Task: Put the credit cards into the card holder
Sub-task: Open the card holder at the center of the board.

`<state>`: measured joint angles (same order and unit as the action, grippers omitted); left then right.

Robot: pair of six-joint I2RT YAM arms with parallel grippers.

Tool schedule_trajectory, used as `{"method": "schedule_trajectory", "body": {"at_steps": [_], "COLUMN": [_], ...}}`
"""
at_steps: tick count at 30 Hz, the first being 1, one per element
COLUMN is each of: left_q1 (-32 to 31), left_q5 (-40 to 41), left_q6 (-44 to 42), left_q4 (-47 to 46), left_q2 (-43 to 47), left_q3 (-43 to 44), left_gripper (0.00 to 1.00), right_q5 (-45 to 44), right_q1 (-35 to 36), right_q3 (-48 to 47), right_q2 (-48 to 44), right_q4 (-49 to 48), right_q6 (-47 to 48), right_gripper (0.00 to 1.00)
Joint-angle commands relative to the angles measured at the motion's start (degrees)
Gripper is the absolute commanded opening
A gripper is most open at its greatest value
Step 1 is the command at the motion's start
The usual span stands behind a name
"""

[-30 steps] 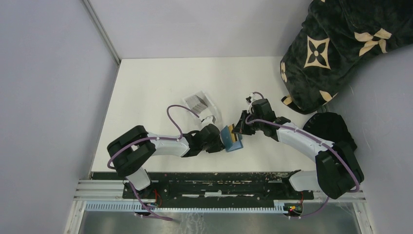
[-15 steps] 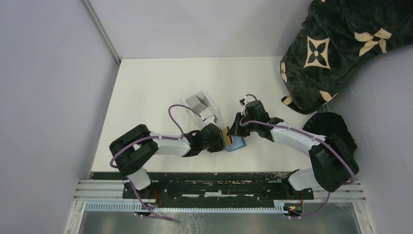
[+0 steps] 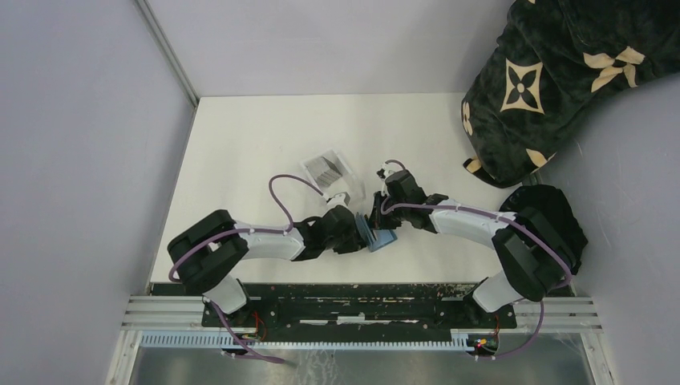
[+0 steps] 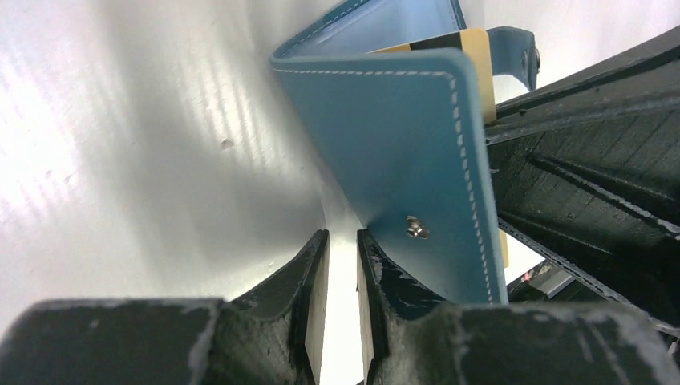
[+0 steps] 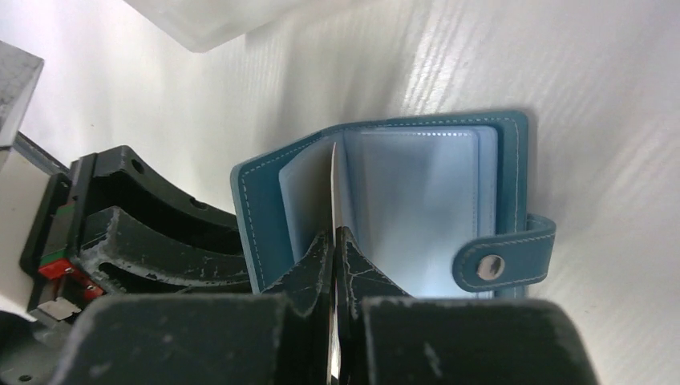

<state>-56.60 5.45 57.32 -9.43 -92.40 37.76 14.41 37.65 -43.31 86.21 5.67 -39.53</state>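
The teal card holder (image 3: 385, 239) lies open on the white table between both grippers. In the left wrist view one cover of the card holder (image 4: 401, 144) stands upright and leans on the outer side of my right-hand finger. My left gripper (image 4: 342, 241) (image 3: 358, 233) has a narrow gap between its jaws with only table showing through. My right gripper (image 5: 333, 241) (image 3: 374, 218) is shut on a gold-yellow credit card (image 4: 478, 56). That card shows edge-on (image 5: 333, 180), its far edge down among the card holder's (image 5: 417, 200) pale inner pockets.
A clear plastic tray (image 3: 327, 168) with greyish cards sits just behind the left gripper; its corner shows in the right wrist view (image 5: 216, 20). A black patterned bag (image 3: 561, 72) fills the back right. A black round object (image 3: 545, 210) lies by the right arm.
My right gripper moved left and down to the card holder with the card. The left gripper shifted slightly left, and the card holder's cover now stands more upright.
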Motion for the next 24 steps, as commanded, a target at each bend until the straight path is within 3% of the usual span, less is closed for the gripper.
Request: {"method": "schedule_trajectory", "body": {"at_steps": [1,13,24], "left_q1": [0.15,0.12,0.13], "left_q5": [1.81,9.05,10.26], "left_q6": [-0.72,1.42,3.49], "left_q4": [11.75,28.88,32.84], "left_q2": [2.28,14.48,16.99], "left_q3": [-2.57,-1.18,-2.24], "left_gripper": [0.29,0.35,0.35], "right_q5": [-2.93,-12.71,-23.77], "right_q1": [3.83,11.21,18.01], "right_q3": [-3.81,-9.52,-15.58], "right_q2": [1.06,4.02,5.20], "right_q4": [-0.72,4.85,11.98], "right_q6": [2.13,7.14,12.08], "right_gripper": [0.01,0.01,0.01]}}
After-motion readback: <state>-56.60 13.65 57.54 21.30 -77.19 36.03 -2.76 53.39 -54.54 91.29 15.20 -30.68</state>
